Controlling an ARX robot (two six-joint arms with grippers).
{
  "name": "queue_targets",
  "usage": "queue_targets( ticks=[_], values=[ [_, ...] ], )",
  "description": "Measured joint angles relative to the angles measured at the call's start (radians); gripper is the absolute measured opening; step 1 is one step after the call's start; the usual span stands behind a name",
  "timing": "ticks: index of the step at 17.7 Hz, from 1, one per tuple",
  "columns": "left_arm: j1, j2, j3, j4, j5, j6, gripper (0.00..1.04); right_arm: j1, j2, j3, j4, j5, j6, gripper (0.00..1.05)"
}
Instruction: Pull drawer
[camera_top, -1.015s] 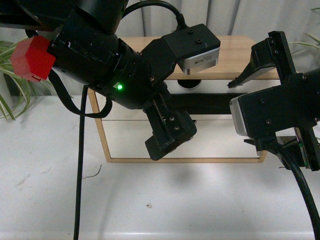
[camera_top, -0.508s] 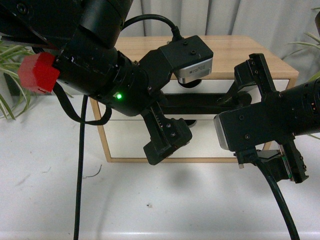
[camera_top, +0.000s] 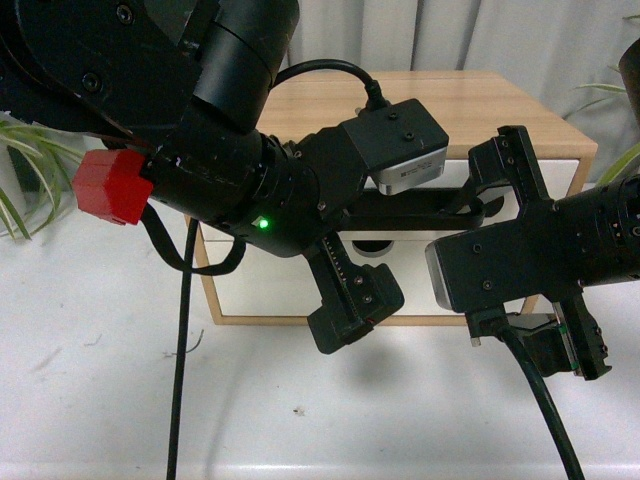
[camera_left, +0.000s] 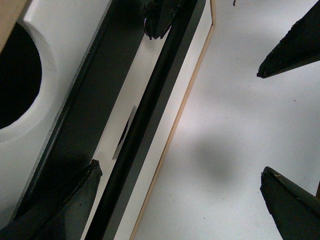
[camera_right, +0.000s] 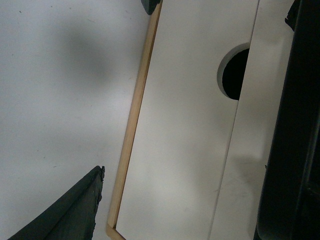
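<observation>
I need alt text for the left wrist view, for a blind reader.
The open left gripper straddles the drawer's long black bar handle, one finger on the white front's side, the other over the white table. A dark half-round notch cuts the drawer's edge.

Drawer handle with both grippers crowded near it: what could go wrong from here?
The left gripper is open with the black bar handle between its fingers; a pull before closing would likely slip off.
The right gripper, also open, crowds the same handle, so the arms could collide.
Nothing visibly holds the cabinet, so tugging the drawer might drag it across the table.
</observation>
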Motion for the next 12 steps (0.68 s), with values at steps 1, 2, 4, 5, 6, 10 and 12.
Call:
queue_targets(
  ticks=[1,2,4,5,6,10,12],
  values=[
    [-0.004,-0.007,-0.010,0.004,0.001,0.000,0.98,0.000,-0.012,-0.012,-0.006,0.000,0.004,0.98],
    [-0.010,-0.018,-0.023,0.008,0.010,-0.005,0.98,0.001,-0.023,-0.022,-0.016,0.000,0.007,0.98],
    [-0.034,-0.039,-0.054,0.014,0.020,-0.017,0.98,0.001,-0.057,-0.050,-0.046,0.000,0.023,0.98],
    [-0.051,-0.051,-0.076,0.030,0.028,-0.027,0.98,0.008,-0.083,-0.089,-0.031,-0.001,0.028,0.98],
    [-0.067,-0.077,-0.120,0.028,0.055,-0.052,0.98,0.020,-0.144,-0.168,-0.031,-0.008,0.041,0.98],
    [-0.081,-0.147,-0.213,0.048,0.068,-0.059,0.98,0.027,-0.237,-0.270,-0.039,-0.008,0.055,0.98],
    [-0.086,-0.168,-0.243,0.058,0.068,-0.060,0.98,0.029,-0.261,-0.299,-0.033,-0.008,0.055,0.98]
  ],
)
